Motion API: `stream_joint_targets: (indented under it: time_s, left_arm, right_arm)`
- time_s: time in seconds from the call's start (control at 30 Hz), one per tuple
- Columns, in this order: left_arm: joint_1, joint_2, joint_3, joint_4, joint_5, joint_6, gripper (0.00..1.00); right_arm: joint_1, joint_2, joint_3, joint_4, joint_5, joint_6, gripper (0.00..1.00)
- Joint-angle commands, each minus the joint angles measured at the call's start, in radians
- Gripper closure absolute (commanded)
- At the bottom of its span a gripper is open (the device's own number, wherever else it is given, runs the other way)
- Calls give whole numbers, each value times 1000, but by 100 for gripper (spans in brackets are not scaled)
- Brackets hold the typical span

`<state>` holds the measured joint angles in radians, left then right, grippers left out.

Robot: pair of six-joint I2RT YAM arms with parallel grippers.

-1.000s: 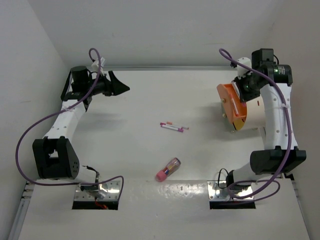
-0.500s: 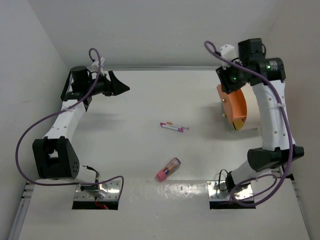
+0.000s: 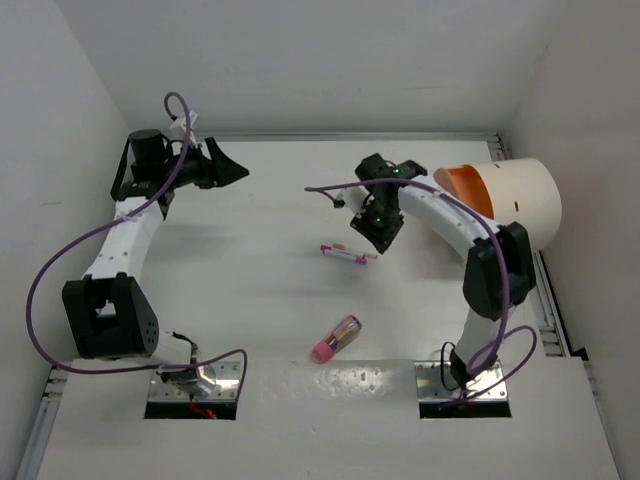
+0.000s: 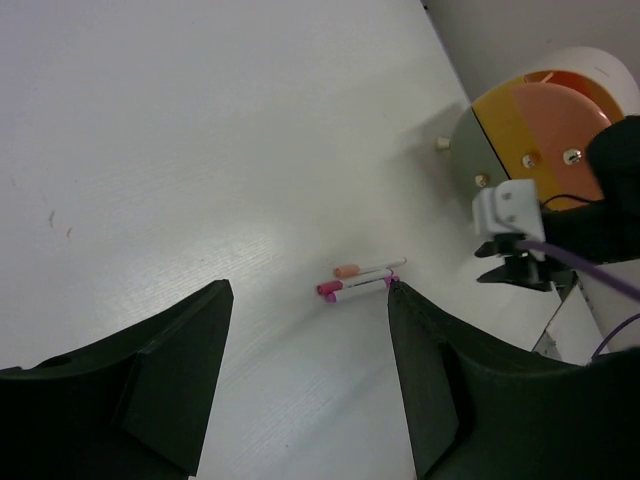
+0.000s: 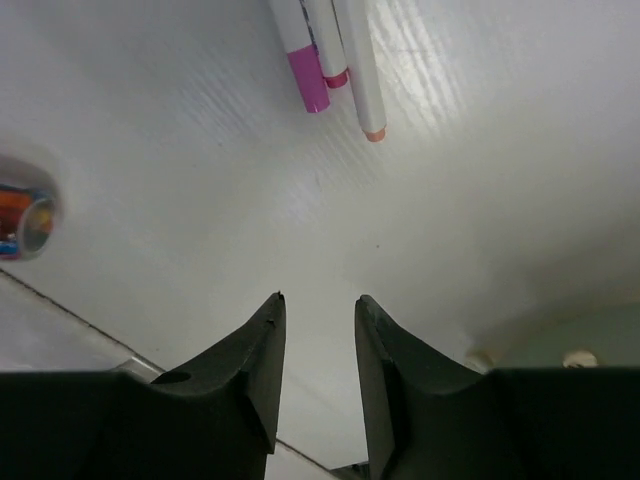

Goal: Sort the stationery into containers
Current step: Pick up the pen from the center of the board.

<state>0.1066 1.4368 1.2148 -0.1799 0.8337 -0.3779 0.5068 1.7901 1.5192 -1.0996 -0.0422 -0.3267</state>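
change: r gripper (image 3: 381, 226) has swung off the drum (image 3: 515, 195), far right; now just above the pens (image 3: 348, 254), mid-table.
meaning: drum let go; pen pickup likely next.
r gripper: jaws narrow, empty.
l gripper (image 4: 308, 288): wide, empty, far left.
tube (image 3: 336, 338): nearer front edge, apart from pens.
surface/room: white table (image 3: 250, 280), white walls (image 3: 300, 70).

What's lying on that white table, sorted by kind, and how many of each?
Thin white pens: 3
Pink-ended tube: 1
Large cream drum with an orange end face: 1
Total: 5
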Motion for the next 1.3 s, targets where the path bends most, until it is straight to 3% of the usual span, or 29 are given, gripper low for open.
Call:
stream_joint_targets:
  time_s: [0.0, 0.37, 0.8, 1.03, 1.13, 1.17, 1.27]
  left_arm:
    - [11, -13, 22, -18, 12, 27, 30]
    - [15, 7, 17, -12, 8, 20, 30]
    - [22, 16, 22, -32, 2, 34, 25]
    - [24, 22, 31, -35, -1, 33, 25]
    - [24, 25, 35, -35, -1, 33, 25]
    - [24, 25, 40, -33, -2, 33, 25]
    - [22, 31, 40, -24, 4, 28, 25]
  right_arm:
    - [9, 5, -83, 173, 39, -50, 67]
    - [13, 167, -99, 332, 79, -54, 67]
    - [22, 319, -19, 365, 67, -81, 67]
    - [30, 345, -42, 389, 87, -133, 76]
    - [32, 341, -47, 379, 88, -141, 87]
    - [32, 333, -44, 371, 91, -138, 95]
    - [27, 254, -30, 337, 87, -121, 100]
